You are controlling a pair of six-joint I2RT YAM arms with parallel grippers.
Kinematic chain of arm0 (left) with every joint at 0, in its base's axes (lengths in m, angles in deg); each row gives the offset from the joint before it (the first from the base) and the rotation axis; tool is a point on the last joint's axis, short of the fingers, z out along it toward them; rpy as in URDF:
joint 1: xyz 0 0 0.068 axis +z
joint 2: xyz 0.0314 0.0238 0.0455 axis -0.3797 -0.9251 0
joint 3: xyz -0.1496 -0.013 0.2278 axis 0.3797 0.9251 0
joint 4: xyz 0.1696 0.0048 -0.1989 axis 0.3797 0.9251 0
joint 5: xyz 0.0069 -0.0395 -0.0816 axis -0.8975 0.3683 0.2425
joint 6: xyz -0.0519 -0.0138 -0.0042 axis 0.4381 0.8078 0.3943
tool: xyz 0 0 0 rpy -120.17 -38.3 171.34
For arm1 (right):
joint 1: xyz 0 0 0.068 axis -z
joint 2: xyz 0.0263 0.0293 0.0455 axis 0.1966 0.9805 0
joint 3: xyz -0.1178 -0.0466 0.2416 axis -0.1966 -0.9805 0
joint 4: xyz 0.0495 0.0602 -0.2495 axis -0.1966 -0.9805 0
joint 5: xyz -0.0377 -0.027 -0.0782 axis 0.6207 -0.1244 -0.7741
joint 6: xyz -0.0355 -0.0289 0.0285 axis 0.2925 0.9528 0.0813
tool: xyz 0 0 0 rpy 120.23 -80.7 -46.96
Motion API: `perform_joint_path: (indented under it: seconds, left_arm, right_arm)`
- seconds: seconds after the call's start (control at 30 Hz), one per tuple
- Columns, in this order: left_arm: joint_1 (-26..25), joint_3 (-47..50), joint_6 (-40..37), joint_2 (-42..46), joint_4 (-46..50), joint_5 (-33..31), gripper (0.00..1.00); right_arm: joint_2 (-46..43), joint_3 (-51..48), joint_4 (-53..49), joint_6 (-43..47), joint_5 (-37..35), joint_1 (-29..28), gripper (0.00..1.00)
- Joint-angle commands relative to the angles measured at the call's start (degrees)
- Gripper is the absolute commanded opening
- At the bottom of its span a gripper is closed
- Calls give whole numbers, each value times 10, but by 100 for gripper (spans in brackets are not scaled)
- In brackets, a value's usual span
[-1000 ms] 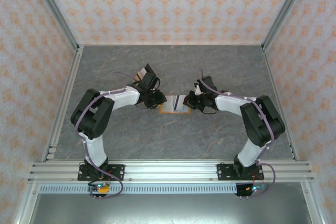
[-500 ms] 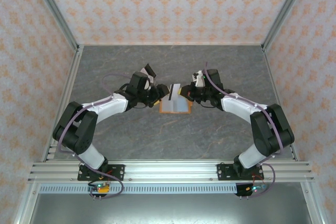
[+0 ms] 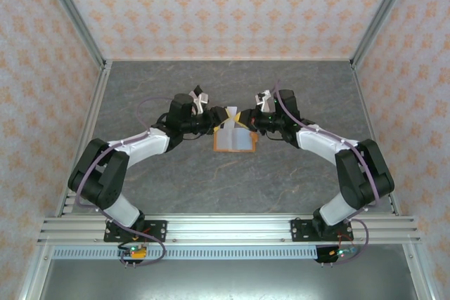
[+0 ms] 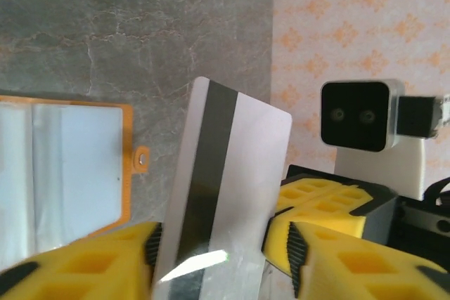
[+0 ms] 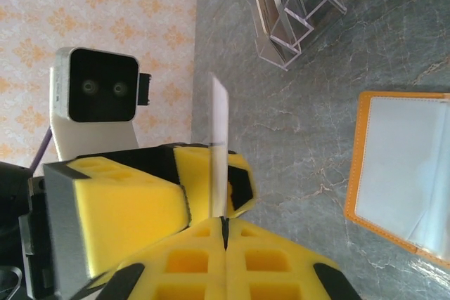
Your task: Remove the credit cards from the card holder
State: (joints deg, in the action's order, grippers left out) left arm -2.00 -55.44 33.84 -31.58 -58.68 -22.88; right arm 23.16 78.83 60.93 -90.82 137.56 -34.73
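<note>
The orange card holder (image 3: 234, 150) lies open on the grey table, its pale inner face up (image 4: 70, 166) (image 5: 408, 166). Above its far edge the whitish-silver credit card (image 3: 228, 114) stands clear of the holder, its dark stripe showing (image 4: 225, 173). My right gripper (image 5: 223, 223) is shut on that card, which appears edge-on (image 5: 219, 145). My left gripper (image 4: 221, 244) is open, with its yellow fingers on either side of the same card. The two grippers meet tip to tip (image 3: 214, 121) (image 3: 242, 121). The brown and black cards are in the clear stand.
A clear acrylic stand (image 5: 292, 12) sits on the table beyond the holder. Patterned walls close the table on three sides. The right wrist camera (image 4: 358, 114) is close in front of the left fingers.
Both grippers have risen and moved to the holder's far edge. The whitish card has come out of the holder and now stands up between them. The holder stays flat.
</note>
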Motion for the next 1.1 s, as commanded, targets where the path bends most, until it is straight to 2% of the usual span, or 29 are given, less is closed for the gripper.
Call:
perform_joint_path:
  seconds: [0.0,0.13,0.2,0.33,0.43,0.53,0.6,0.8,0.97,1.07]
  left_arm:
    - [4,7,-2,16,-31,9,34]
    - [4,4,-26,24,-6,0,15]
    - [4,0,-40,29,22,-10,2]
    - [4,-19,-91,53,132,-64,0]
    - [4,-45,-161,84,261,-147,0]
    - [4,-79,-206,111,381,-255,0]
    - [4,-103,-215,124,442,-320,0]
    - [4,-209,-193,102,605,-487,0]
    - [-7,-301,-167,22,650,-549,0]
    - [-26,-363,-148,-40,675,-616,0]
  right_arm:
    - [3,0,17,-1,7,1,0]
    - [9,4,0,7,-2,1,0]
    - [6,11,-31,23,-16,1,5]
    - [-13,30,-141,86,-91,1,37]
    - [-34,41,-202,127,-152,1,59]
    - [-51,47,-243,161,-205,2,75]
    - [-64,42,-248,179,-230,2,82]
    - [-87,35,-262,201,-267,1,91]
    - [-89,30,-267,212,-282,1,95]
    - [-93,26,-271,218,-293,1,96]
